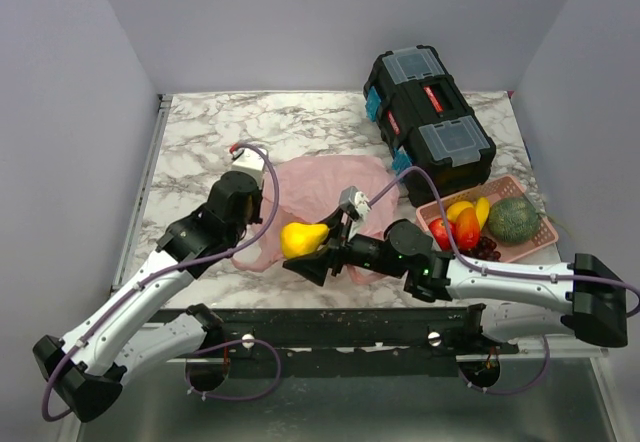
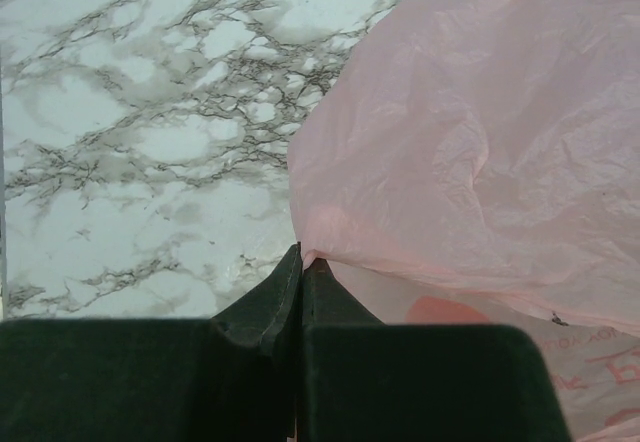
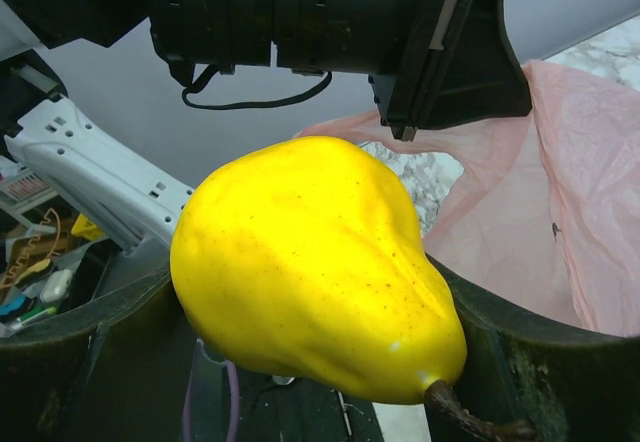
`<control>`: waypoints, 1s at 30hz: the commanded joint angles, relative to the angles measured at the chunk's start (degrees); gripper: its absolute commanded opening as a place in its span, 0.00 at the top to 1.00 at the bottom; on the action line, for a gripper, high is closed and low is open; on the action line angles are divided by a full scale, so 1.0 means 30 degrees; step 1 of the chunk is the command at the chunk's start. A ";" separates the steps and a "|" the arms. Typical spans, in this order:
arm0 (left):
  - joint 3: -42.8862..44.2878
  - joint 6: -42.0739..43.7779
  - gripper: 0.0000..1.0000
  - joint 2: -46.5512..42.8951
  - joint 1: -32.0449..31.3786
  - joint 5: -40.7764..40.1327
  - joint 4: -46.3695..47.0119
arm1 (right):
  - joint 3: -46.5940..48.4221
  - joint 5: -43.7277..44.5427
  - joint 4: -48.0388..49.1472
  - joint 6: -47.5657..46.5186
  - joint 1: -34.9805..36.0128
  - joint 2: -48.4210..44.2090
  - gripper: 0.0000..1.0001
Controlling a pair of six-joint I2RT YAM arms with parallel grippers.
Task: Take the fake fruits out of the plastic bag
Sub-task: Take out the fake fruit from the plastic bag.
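Top external view: we have a yellow pear (image 1: 303, 238) out of the pink bag (image 1: 335, 184), not yet set down.
Our right claw (image 1: 306, 246) stands wide and grips the pear at lower centre of the frame, over the bag's near edge; our left claw (image 2: 302, 270) is pinched closed on the bag's rim at centre left. At right, other fruits (image 1: 462, 224) lie in the basket (image 1: 535, 245). Whether anything remains inside the bag we cannot tell; its rim is held up off the table.

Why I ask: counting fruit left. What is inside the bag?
Nothing shows through the bag; the right arm covers part of it. The pear is outside, in the right gripper.
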 commanded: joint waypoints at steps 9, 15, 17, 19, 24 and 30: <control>-0.1770 0.1060 1.00 -0.1454 0.0340 0.5834 0.2813 | 0.0727 -0.1153 0.3960 0.2965 -0.0045 0.2461 0.99; -0.1422 0.0993 1.00 -0.0732 0.0352 0.5234 0.1829 | -0.0045 0.3810 0.7344 0.3697 -0.0135 0.1893 0.99; -0.1499 0.0995 1.00 -0.0830 0.0349 0.5216 0.1854 | -0.0587 0.4347 1.0081 0.3531 -0.0211 0.1722 0.99; -0.1619 0.1037 1.00 -0.1007 0.0357 0.5216 0.1962 | -0.0231 0.4978 1.0664 0.2947 -0.0211 0.1742 0.99; -0.1671 0.1109 1.00 -0.1251 0.0345 0.5264 0.2043 | 0.1190 0.5927 1.1025 -0.0568 -0.0356 0.2641 0.99; -0.1854 0.1212 1.00 -0.1786 0.0374 0.4287 0.2054 | 0.3097 0.7681 0.9167 -0.6267 -0.0369 0.3309 0.99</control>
